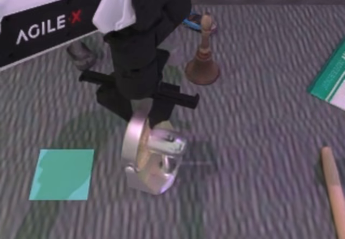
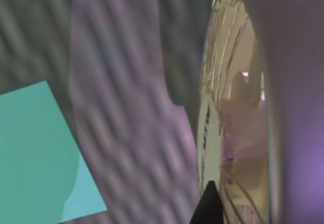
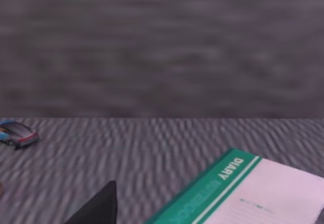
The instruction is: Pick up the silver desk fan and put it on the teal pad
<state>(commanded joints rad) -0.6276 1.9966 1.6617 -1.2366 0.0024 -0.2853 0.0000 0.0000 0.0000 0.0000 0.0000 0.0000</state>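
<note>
A: Nearest the bottom edge of the top view, what lies on the table point(image 1: 259, 196)?

B: The teal pad point(image 1: 61, 175) lies flat at the left. The silver desk fan point(image 1: 149, 152) stands just right of it, apart from it, disc upright and hub pointing right.

A: And the left gripper point(image 1: 144, 121)?

B: It hangs over the fan's upper rim, at the disc. The arm hides the fingers from above, and the left wrist view shows only 1 dark fingertip point(image 2: 207, 206) against the disc face, so whether it is clamped on the fan cannot be told.

A: Farther back?

B: A wooden bell point(image 1: 203, 61), with a small toy car point(image 1: 191, 23) behind it. A green-and-white diary point(image 1: 331, 77) lies at the right edge. The right gripper is not seen from above; its wrist view shows 1 dark finger point(image 3: 98, 209) near the diary.
</note>
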